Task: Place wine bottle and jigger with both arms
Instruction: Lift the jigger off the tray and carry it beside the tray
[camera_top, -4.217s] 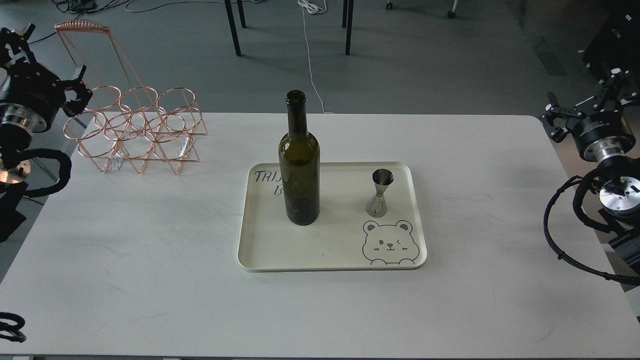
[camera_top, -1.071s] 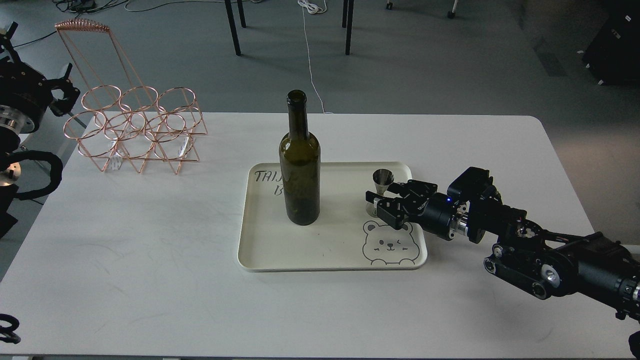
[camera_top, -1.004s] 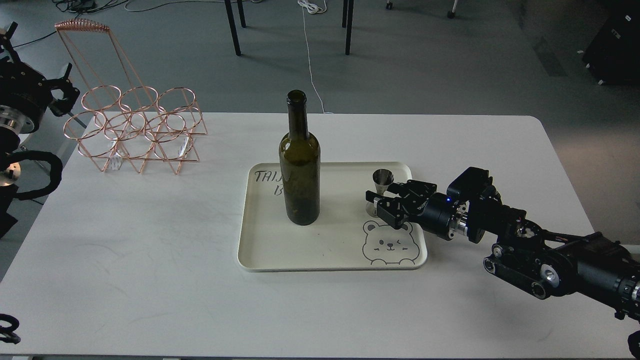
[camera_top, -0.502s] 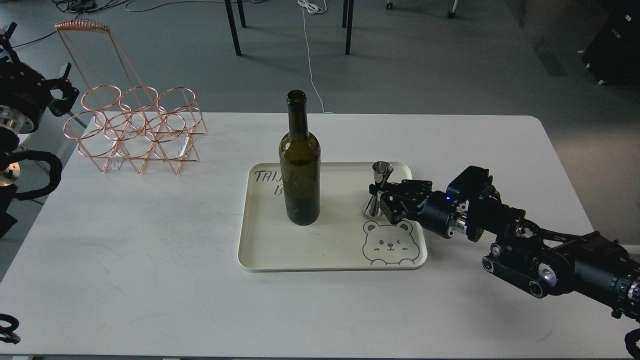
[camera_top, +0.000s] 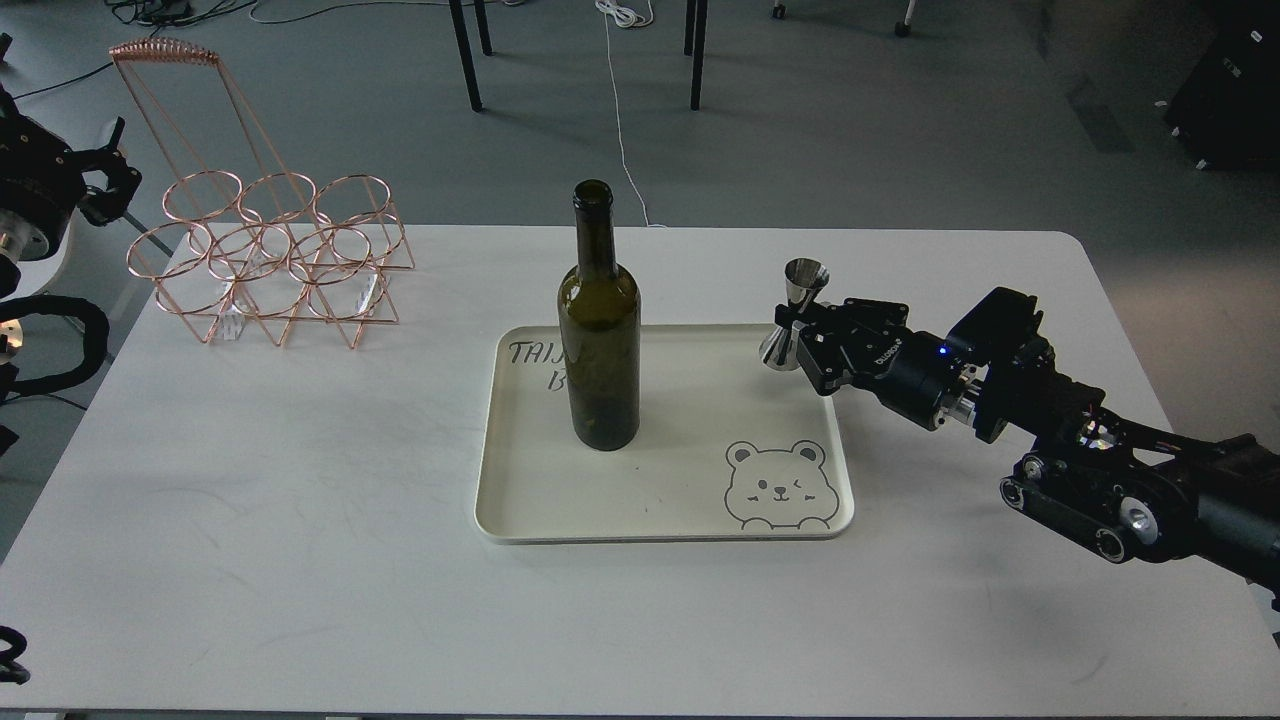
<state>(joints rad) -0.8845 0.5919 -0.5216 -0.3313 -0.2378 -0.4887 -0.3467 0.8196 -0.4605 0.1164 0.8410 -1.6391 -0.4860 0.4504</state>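
Note:
The dark green wine bottle (camera_top: 598, 330) stands upright on the left part of the cream tray (camera_top: 660, 500). My right gripper (camera_top: 797, 325) is shut on the waist of the shiny steel jigger (camera_top: 795, 312) and holds it upright in the air above the tray's far right corner. My left gripper (camera_top: 100, 175) is at the far left edge of the view, off the table, beside the wire rack. It is seen small and dark, but its fingers are spread wide open.
A copper wire bottle rack (camera_top: 265, 255) with round rings stands at the table's (camera_top: 300, 560) back left. The tray bears a bear drawing (camera_top: 777, 485) at its front right. Chair legs and cables are on the floor beyond the table.
My right gripper closed on the jigger and lifted it off the tray, up and to the right. The left arm drew back slightly to the left. The bottle has not moved.

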